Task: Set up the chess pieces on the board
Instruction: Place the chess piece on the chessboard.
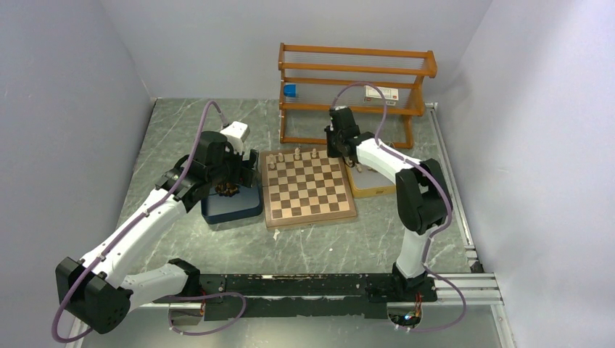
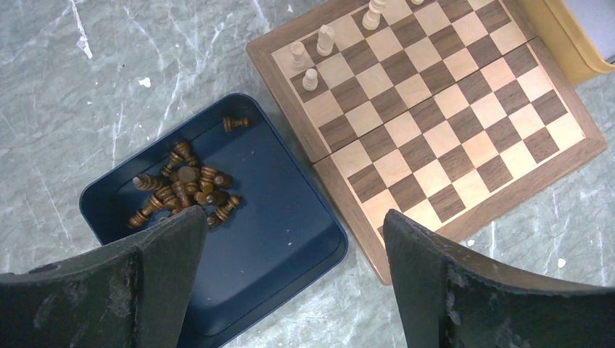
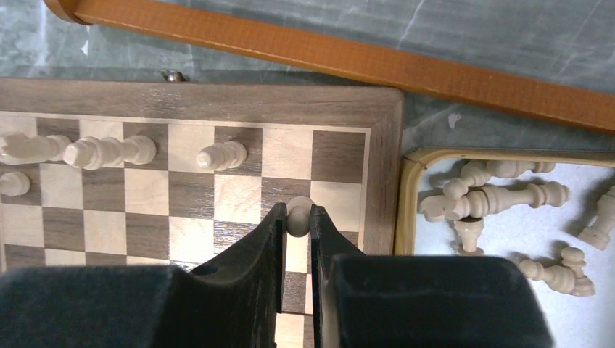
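I see a dark blue tray (image 2: 275, 190) directly beneath my left claw (image 2: 294, 216) and a shallow tan tray (image 3: 406, 196) just right of my right claw (image 3: 299, 217). A wooden rack (image 1: 355, 71) stands beyond it. All rest on the grey marbled surface (image 1: 217, 250).

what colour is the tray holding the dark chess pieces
The tray is dark blue, clearest in the left wrist view.

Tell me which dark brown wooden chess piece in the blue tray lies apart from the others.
The lone dark brown piece on its side by the blue tray's corner beside the chessboard; the rest sit heaped together.
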Tool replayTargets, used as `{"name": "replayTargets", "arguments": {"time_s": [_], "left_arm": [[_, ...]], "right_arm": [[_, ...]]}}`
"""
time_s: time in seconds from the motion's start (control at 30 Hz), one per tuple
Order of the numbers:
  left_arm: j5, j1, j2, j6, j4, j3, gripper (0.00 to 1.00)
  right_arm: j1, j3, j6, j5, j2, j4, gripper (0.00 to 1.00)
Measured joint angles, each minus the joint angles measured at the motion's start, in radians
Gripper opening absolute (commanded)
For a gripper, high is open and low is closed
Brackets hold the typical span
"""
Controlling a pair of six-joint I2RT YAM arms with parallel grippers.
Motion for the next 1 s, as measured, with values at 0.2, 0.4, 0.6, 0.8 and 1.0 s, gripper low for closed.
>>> {"name": "replayTargets", "arguments": {"time_s": [0.2, 0.4, 0.6, 0.8, 1.0], "left_arm": [[0.0, 0.0, 0.0, 0.0, 0.0, 0.0, 0.95], [0.0, 0.0, 0.0, 0.0, 0.0, 0.0, 0.95], [0.0, 0.0, 0.0, 0.0, 0.0, 0.0, 0.95], [0.0, 0.0, 0.0, 0.0, 0.0, 0.0, 0.95], [0.0, 0.0, 0.0, 0.0, 0.0, 0.0, 0.95]], "right_arm": [[0.005, 0.0, 0.024, 0.014, 0.038, -0.01, 0.14], [0.005, 0.001, 0.032, 0.029, 0.042, -0.022, 0.15], [0.005, 0.003, 0.037, 0.045, 0.047, -0.038, 0.16], [0.005, 0.005, 0.04, 0.049, 0.065, -0.041, 0.16], [0.005, 0.015, 0.046, 0.056, 0.078, -0.042, 0.17]]}}
